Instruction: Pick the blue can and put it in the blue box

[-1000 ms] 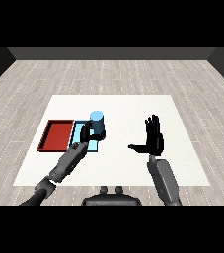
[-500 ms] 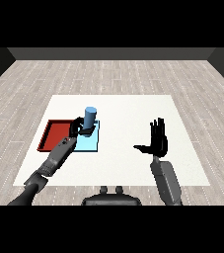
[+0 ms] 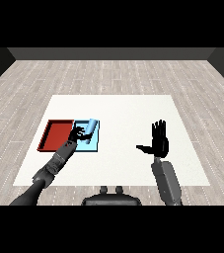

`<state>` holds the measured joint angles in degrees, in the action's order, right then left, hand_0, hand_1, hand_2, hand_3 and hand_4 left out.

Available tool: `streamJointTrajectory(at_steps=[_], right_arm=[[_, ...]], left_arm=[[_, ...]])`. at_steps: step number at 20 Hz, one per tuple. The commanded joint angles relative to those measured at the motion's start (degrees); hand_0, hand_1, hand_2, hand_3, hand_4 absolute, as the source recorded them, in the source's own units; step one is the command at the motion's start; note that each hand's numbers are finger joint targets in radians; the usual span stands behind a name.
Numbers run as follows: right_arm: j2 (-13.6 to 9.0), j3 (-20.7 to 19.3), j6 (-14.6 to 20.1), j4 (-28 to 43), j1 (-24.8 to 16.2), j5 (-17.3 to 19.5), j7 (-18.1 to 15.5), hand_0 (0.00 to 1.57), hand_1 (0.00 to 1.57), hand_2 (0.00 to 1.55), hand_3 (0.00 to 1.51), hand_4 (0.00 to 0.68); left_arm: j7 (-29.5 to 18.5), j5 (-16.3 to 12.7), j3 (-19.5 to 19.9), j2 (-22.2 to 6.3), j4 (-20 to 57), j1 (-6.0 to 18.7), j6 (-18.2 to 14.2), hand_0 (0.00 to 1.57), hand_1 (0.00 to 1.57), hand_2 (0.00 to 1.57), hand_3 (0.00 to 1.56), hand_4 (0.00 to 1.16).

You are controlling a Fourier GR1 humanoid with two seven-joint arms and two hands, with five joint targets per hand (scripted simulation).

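On the white desk (image 3: 123,106), the blue can (image 3: 90,128) leans tilted over the light blue tray (image 3: 94,147), just beside the left hand (image 3: 77,134)'s relaxed fingers (image 3: 84,134); the right hand (image 3: 159,144) is spread open, well apart.

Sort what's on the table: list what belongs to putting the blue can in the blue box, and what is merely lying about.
Part of the job:
- blue can, tilted over the light blue tray
- light blue tray
- left hand, beside the can

Just there:
- red tray
- right hand, open above the white table, holding nothing
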<state>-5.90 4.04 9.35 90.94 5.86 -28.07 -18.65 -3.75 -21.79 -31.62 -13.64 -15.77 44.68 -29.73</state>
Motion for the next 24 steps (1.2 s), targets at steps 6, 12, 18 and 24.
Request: streamJointTrajectory(at_steps=[6, 12, 18, 24], right_arm=[[-2.6, -2.7, -3.3, -4.5, 0.7, 0.0, -1.2, 0.0, 0.0, 0.0, 0.0, 0.0], [2.2, -0.5, -1.4, -5.0, -0.1, 1.7, -3.8, 0.0, 0.0, 0.0, 0.0, 0.0], [1.7, -2.4, -3.6, -6.8, 1.3, 0.6, -4.5, 0.0, 0.0, 0.0, 0.0, 0.0], [-1.9, -2.8, -2.9, -2.8, 2.6, 1.0, 0.9, 0.0, 0.0, 0.0, 0.0, 0.0]], left_arm=[[0.7, -3.6, 7.4, 3.9, 12.2, 2.2, -1.6, 1.4, 1.4, 1.29, 0.4, 0.63], [4.0, -0.1, 5.9, 3.9, 15.6, 5.6, 3.4, 0.0, 0.0, 0.0, 0.0, 0.0], [0.6, 0.9, 6.8, 4.5, 15.7, 4.3, -0.7, 0.0, 0.0, 0.0, 0.0, 0.0], [-15.6, -3.7, 12.7, 2.3, 6.6, 4.7, -0.5, 0.0, 0.0, 0.0, 0.0, 0.0]])
